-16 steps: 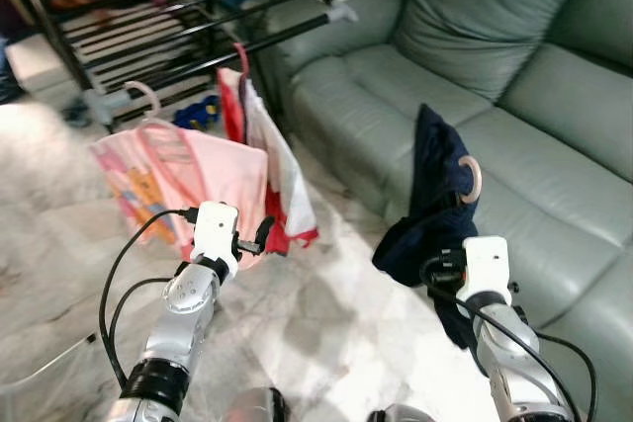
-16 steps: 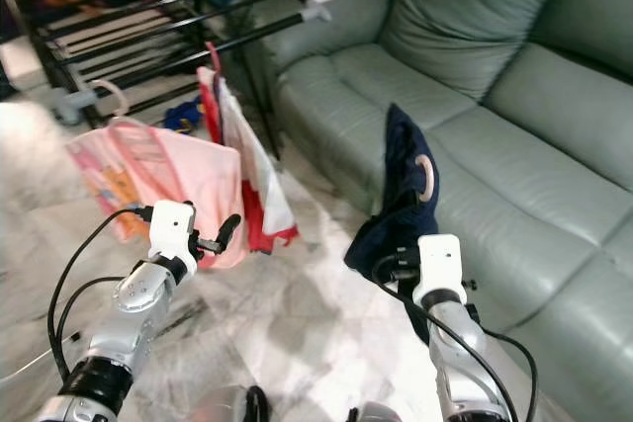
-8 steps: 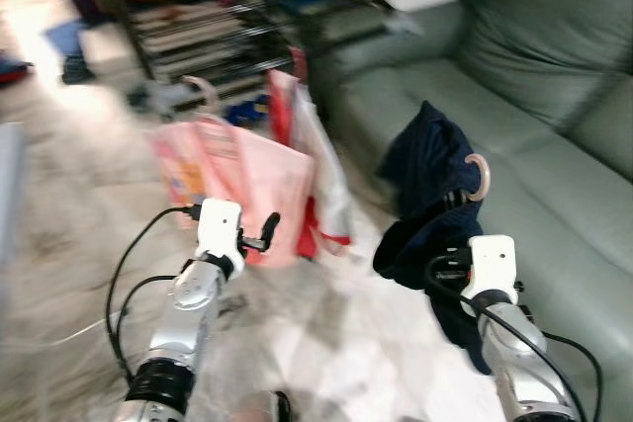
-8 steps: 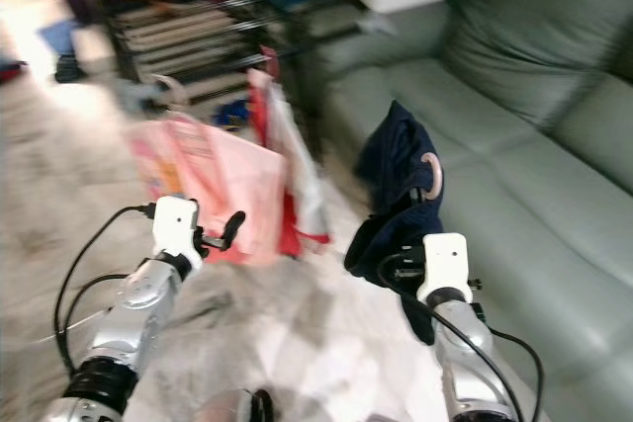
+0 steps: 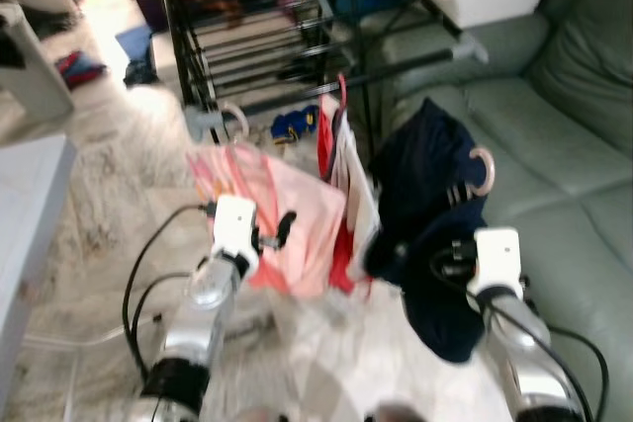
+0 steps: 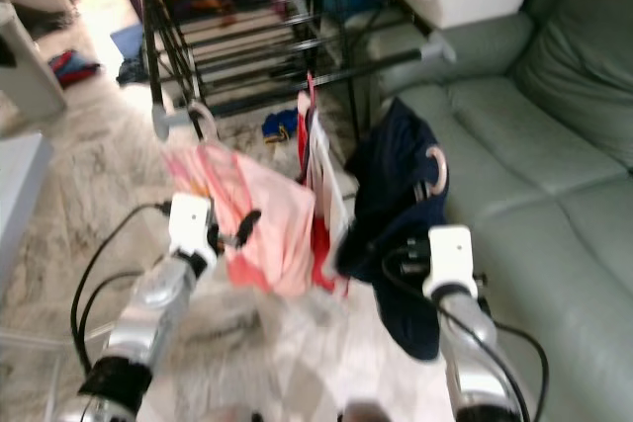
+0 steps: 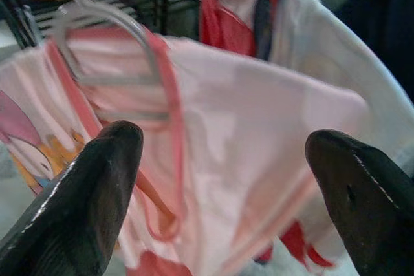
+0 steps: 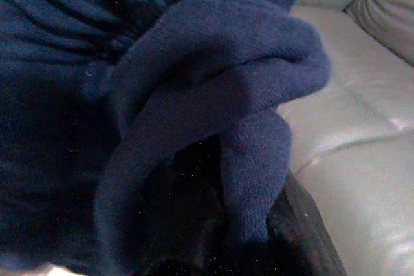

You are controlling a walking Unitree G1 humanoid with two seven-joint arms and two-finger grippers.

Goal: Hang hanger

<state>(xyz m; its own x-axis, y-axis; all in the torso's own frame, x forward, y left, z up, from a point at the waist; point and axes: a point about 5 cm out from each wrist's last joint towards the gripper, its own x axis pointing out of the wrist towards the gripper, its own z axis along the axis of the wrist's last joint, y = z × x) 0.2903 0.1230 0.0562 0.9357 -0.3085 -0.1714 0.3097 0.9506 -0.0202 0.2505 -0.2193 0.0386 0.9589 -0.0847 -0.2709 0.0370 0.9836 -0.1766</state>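
The hanger [image 5: 482, 171], a pale plastic one whose curved hook pokes up out of a dark navy garment [image 5: 427, 234], sits in front of the robot on its right side, held up in the air between the drying rack and the sofa. The navy cloth drapes down over the right gripper [image 5: 450, 262], which is buried in the folds; in the right wrist view the fabric [image 8: 162, 114] bunches thickly around the black fingers [image 8: 301, 237], which appear pressed together on the clothed hanger, though the exact grip point is hidden. The left gripper [image 5: 279, 229] is raised on the other side, its fingers [image 7: 90, 192] spread wide apart and holding nothing, aimed at a pink printed garment [image 5: 262, 214] that hangs on its own light hanger [image 7: 107, 43]. Just beside the pink piece, between it and the navy one, hangs a white and red garment [image 5: 346, 185]. Behind these stands a black metal drying rack [image 5: 257, 37] with many horizontal bars and a grey-capped rail end [image 5: 473, 48]. The grey-green leather sofa [image 5: 564, 145] runs along the robot's right. The floor [image 5: 99, 205] is pale marbled tile, and a light grey surface edge [image 5: 25, 234] shows at the far left. The head views are somewhat blurred.
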